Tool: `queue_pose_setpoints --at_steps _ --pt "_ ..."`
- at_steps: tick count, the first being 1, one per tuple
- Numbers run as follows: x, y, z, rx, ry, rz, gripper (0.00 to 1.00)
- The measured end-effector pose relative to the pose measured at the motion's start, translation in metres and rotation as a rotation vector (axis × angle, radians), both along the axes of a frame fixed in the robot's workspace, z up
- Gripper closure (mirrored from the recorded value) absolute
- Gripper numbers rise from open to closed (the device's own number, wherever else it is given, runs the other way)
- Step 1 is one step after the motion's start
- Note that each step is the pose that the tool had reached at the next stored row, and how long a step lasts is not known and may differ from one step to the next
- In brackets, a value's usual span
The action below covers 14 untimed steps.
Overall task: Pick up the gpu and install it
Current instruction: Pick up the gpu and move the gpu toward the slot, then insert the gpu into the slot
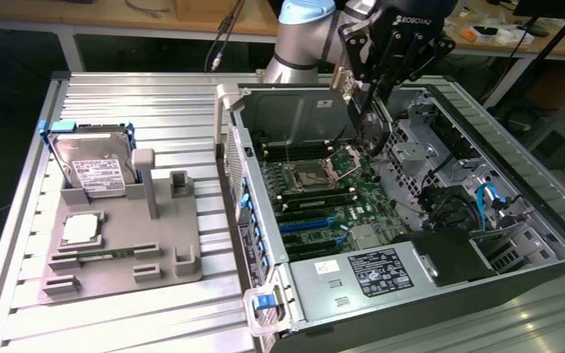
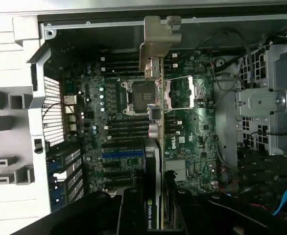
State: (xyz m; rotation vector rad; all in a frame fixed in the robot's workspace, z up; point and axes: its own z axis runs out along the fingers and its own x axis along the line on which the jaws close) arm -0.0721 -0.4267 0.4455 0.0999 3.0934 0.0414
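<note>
My gripper (image 1: 379,82) hangs over the open computer case (image 1: 518,220), shut on the gpu (image 1: 369,121). The card is held on edge, its silver bracket (image 1: 341,87) toward the case's rear wall. In the wrist view the gpu (image 2: 155,147) appears edge-on between my black fingers (image 2: 132,210), and its bracket (image 2: 158,44) points at the back panel. The gripper (image 2: 155,208) holds it above the motherboard (image 2: 114,132), in line with the CPU socket (image 2: 141,95). The card stays clear of the blue expansion slots (image 2: 124,154) lower on the board.
A grey fixture tray (image 1: 165,243) lies on the slatted table at the exterior view's left. It carries a silver hard drive (image 1: 91,165), a CPU (image 1: 82,229) and a green memory stick (image 1: 101,255). Drive cages and cables (image 1: 459,198) crowd the case's right side.
</note>
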Motion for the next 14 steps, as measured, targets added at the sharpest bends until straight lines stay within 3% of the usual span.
queue_pose_setpoints --at_steps 2,14 --pt "0.0052 0.0000 -0.0003 0.0000 0.0000 0.000 0.73" --pt "0.0064 0.0000 -0.0004 0.0000 -0.0001 0.004 0.73"
